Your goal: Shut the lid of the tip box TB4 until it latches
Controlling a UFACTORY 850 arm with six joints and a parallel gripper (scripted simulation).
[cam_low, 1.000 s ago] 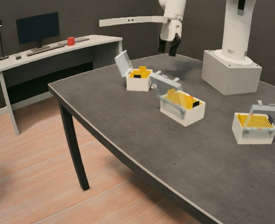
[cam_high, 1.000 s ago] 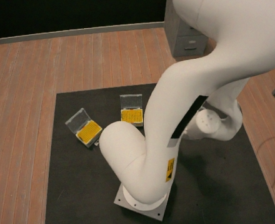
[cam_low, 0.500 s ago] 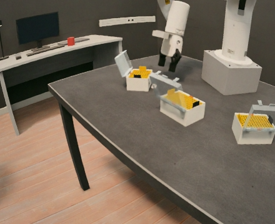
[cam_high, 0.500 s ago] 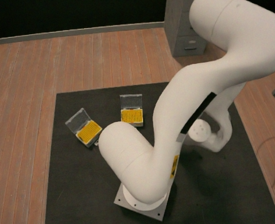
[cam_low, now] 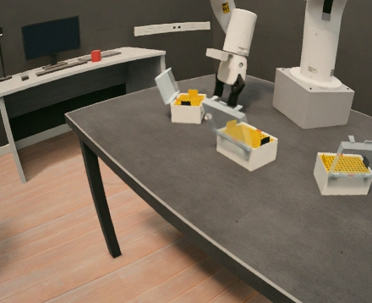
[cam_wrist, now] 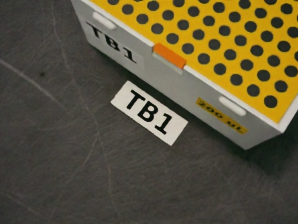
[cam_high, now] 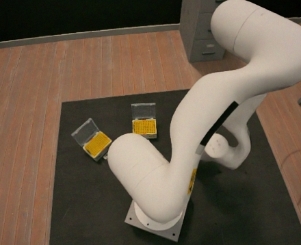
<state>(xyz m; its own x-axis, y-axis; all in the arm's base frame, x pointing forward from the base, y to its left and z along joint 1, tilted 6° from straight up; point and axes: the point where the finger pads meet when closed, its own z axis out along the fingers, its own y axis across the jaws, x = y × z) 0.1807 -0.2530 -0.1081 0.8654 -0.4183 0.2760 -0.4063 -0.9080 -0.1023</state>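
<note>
Three white tip boxes with yellow racks stand on the dark bench, all with lids up. My gripper point(cam_low: 228, 99) is open and empty, low over the bench just in front of the far box point(cam_low: 188, 108). The wrist view shows that box's front corner point(cam_wrist: 200, 55), its orange latch tab point(cam_wrist: 170, 54) and a bench label reading TB1 point(cam_wrist: 149, 113). The middle box point(cam_low: 247, 145) and the near box point(cam_low: 344, 173) stand to the right. Their labels cannot be read, so I cannot tell which one is TB4. In the top view two boxes show point(cam_high: 92, 140) point(cam_high: 144, 124); the arm hides the third box and the gripper.
The arm's grey base block point(cam_low: 312, 97) stands on the bench behind the boxes. The middle box's raised lid point(cam_low: 223, 111) is well away from the gripper. The bench edge runs along the left and front. A desk point(cam_low: 69, 68) and a filing cabinet point(cam_high: 201, 31) stand off the bench.
</note>
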